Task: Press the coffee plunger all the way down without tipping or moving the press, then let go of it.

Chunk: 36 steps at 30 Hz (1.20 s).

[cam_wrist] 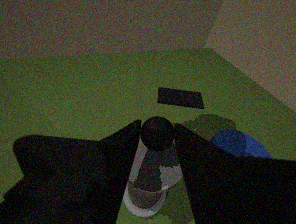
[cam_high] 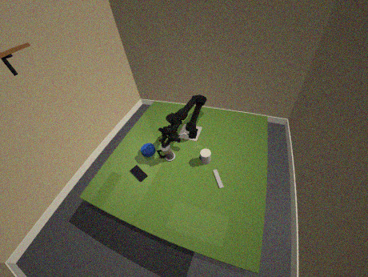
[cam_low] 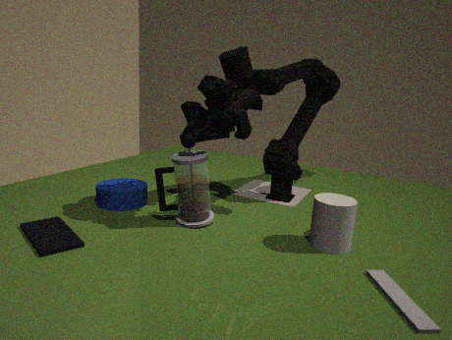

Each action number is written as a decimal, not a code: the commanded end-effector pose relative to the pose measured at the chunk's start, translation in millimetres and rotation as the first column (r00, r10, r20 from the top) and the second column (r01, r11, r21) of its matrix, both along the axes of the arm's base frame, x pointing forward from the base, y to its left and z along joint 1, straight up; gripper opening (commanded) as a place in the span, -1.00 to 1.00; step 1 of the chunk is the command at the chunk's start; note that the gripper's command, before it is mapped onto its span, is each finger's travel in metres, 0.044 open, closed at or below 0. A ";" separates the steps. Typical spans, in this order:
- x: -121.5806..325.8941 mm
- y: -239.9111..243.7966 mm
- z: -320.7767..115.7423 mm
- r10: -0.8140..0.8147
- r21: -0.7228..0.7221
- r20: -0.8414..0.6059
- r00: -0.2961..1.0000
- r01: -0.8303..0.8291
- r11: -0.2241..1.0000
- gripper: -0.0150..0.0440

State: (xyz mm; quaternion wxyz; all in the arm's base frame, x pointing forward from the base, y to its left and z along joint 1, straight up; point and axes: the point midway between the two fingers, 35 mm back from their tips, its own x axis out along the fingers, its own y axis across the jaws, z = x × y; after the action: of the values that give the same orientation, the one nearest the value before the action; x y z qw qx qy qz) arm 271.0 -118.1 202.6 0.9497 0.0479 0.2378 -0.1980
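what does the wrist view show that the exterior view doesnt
Only the wrist view shows the round black plunger knob clamped between the two black fingers, seen from above.

Only the exterior view shows the glass coffee press's black side handle, the pale grey cylinder, the flat grey strip and the arm's base plate.

Both show the upright glass coffee press, the blue round disc, the flat black rectangular slab and the green mat.
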 end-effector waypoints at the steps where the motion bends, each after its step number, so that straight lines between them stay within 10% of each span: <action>1: 0.3 -0.2 -5.6 0.001 0.006 -0.018 1.000 -0.001 1.000 -0.06; 10: 0.1 0.0 -0.1 0.000 0.000 0.000 1.000 0.000 1.000 -0.06; 22: 0.1 0.0 -0.1 0.000 0.000 0.000 1.000 0.000 1.000 1.00; 36: -26.5 14.8 76.0 0.006 0.008 -0.020 1.000 -0.006 1.000 1.00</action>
State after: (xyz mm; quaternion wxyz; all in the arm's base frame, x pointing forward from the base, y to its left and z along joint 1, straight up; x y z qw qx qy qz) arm 256.6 -108.9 256.7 0.9483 0.0478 0.2465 -0.1939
